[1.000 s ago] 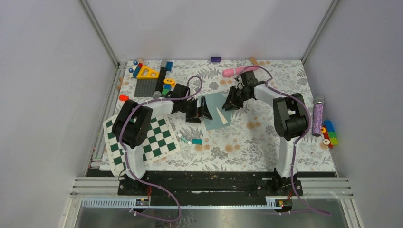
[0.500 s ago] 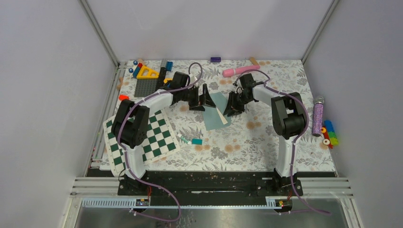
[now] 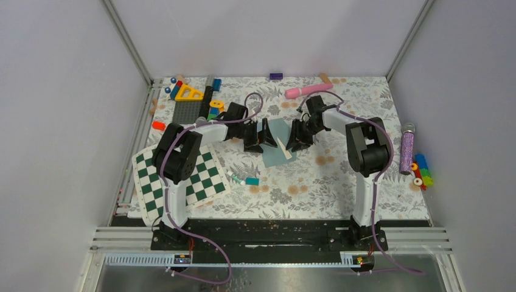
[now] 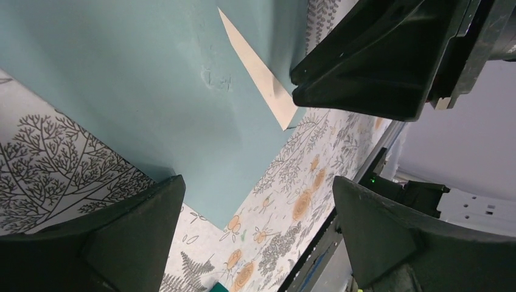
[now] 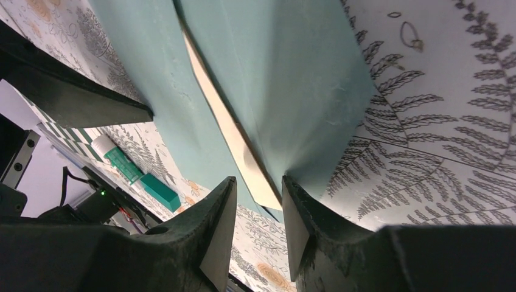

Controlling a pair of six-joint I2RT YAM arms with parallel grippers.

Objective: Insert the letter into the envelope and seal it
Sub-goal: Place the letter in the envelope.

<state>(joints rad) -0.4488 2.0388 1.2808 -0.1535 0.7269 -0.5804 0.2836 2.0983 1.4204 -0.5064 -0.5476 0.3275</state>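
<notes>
Left gripper (image 4: 255,194): fingers spread wide, grasping nothing, poised over the envelope's left edge.

Envelope (image 4: 134,79): flat on the counter (image 3: 341,182), mid-scene, between the two grippers.

Letter (image 4: 258,76): mostly inside. Only a narrow cream sliver shows along a slanted teal edge, probably the flap line.

Right gripper (image 5: 258,182): at the envelope's right edge, fingers part-way apart, straddling the letter's tip and the teal fold. The paper puckers there, but no clamp shows.

Progress, as judged: insertion nearly done. Left to do: tuck in the sliver, fold the flap flat and press it sealed. No seal is evident yet.
</notes>
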